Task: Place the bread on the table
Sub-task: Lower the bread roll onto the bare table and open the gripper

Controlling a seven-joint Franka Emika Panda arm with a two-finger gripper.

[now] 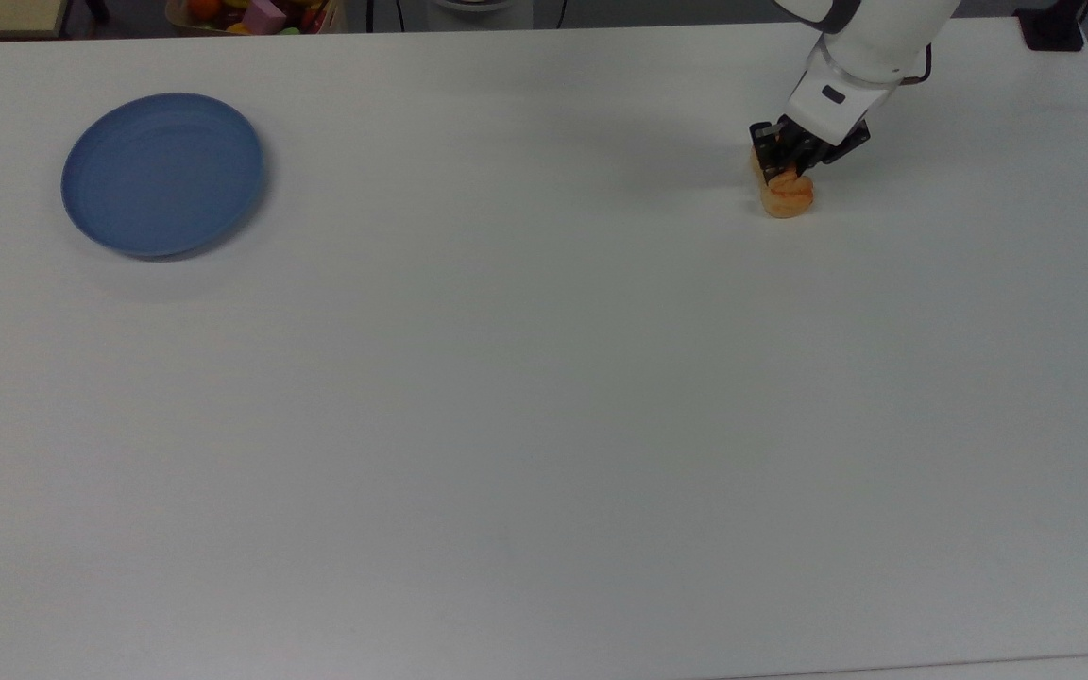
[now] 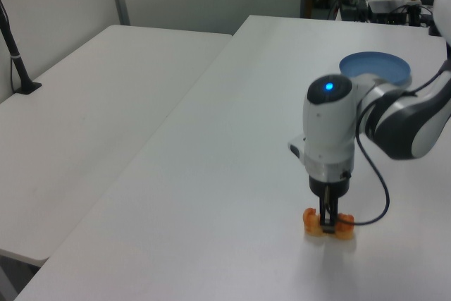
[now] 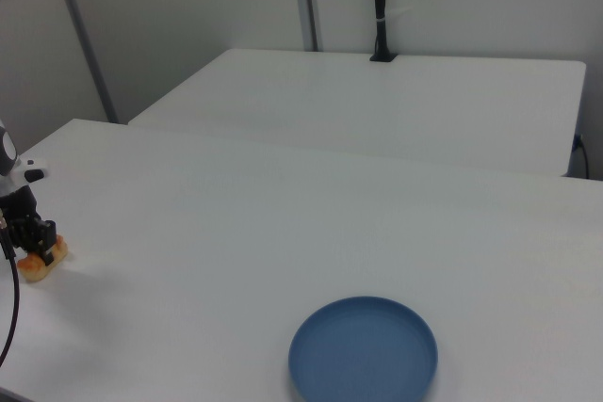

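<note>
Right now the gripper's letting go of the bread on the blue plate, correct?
Not the plate. The gripper is letting go of the bread, but the top view shows it down at the bare table, far to the right of the blue plate.

The counter (image 1: pixel 506 425) looks smooth and matt, white-grey like laminate, with a faint sheen. The plate (image 1: pixel 163 174) at its 10 o'clock in the top view is blue, smooth, satin like plastic. The bread (image 1: pixel 786 196) has a golden-orange, ridged, slightly glossy crust. The arm (image 2: pixel 331 132) wears glossy white and grey plastic shells; the claw (image 2: pixel 328 225) is matt black.
</note>
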